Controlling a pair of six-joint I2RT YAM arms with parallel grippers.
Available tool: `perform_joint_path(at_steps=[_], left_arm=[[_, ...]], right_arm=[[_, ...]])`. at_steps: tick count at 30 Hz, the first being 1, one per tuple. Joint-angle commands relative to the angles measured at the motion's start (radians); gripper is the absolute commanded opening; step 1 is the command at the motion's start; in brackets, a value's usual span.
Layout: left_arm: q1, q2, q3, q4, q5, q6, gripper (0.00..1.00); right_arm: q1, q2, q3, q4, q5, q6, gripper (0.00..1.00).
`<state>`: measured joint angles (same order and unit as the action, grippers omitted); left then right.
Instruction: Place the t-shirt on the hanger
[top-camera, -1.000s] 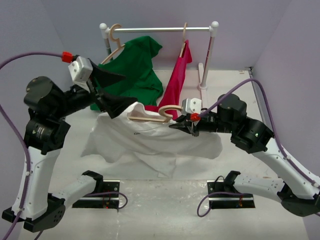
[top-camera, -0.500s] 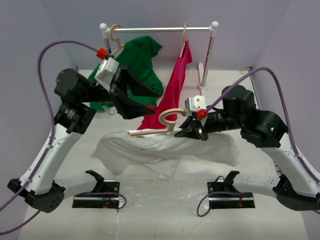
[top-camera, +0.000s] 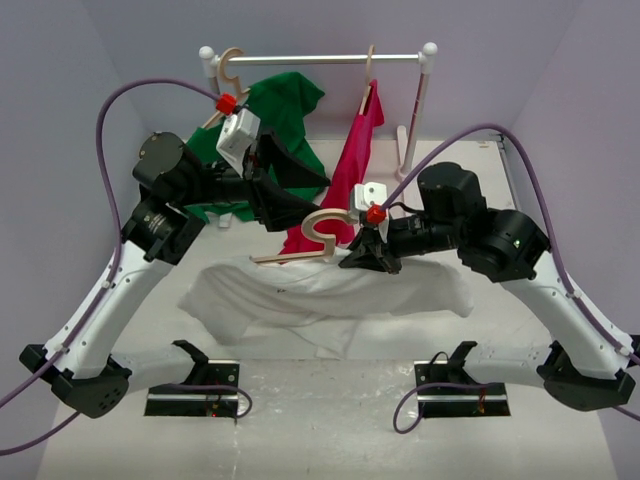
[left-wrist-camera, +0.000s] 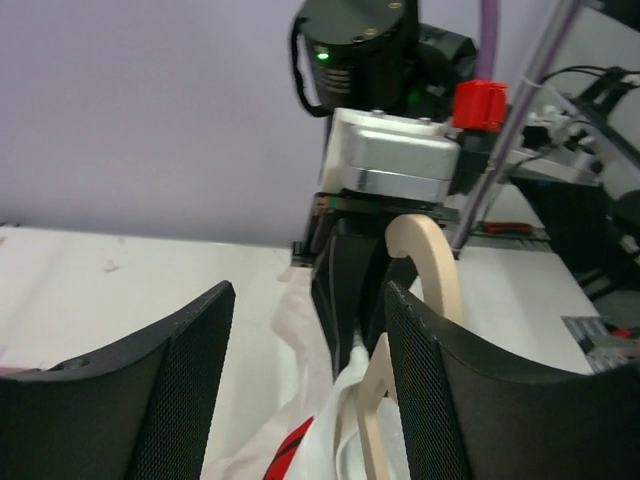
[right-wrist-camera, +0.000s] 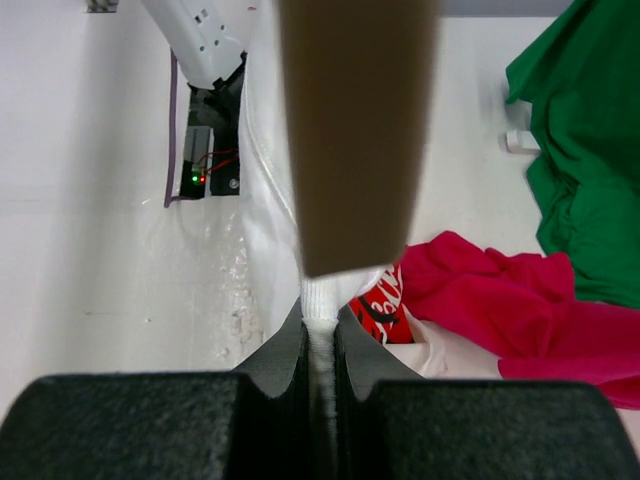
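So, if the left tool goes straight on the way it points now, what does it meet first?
Probably the hook of the wooden hanger, just ahead of the open left tool. Close behind it is the right tool, shut on the white t-shirt. Depth is unclear.

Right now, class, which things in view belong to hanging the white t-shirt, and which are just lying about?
In the job: t-shirt; hanger; left gripper, open by the hanger; right gripper, shut on the t-shirt.

Just about: green shirt; red shirt; rail.
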<state>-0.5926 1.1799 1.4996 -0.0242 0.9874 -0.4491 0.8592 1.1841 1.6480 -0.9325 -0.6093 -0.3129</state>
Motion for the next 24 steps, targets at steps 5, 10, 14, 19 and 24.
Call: perform_joint_path(at_steps=[5, 10, 14, 19, 24], left_arm=[[-0.007, -0.062, 0.054, -0.145, -0.291, 0.139, 0.67], [-0.006, -0.084, 0.001, -0.050, -0.210, 0.103, 0.69], [-0.006, -0.086, -0.069, 0.088, -0.053, 0.069, 0.68], [-0.009, -0.080, -0.125, 0.154, 0.031, 0.076, 0.64], [-0.008, -0.037, -0.103, 0.155, 0.034, 0.065, 0.36]], right_arm=[[-0.042, -0.084, -0.093, 0.065, 0.074, 0.058, 0.00], [-0.068, -0.104, -0.106, 0.082, 0.067, 0.073, 0.00], [-0.082, -0.094, -0.083, 0.089, 0.048, 0.084, 0.00], [-0.083, -0.058, -0.030, 0.088, -0.026, 0.094, 0.00], [-0.083, -0.020, -0.005, 0.092, -0.058, 0.091, 0.00]])
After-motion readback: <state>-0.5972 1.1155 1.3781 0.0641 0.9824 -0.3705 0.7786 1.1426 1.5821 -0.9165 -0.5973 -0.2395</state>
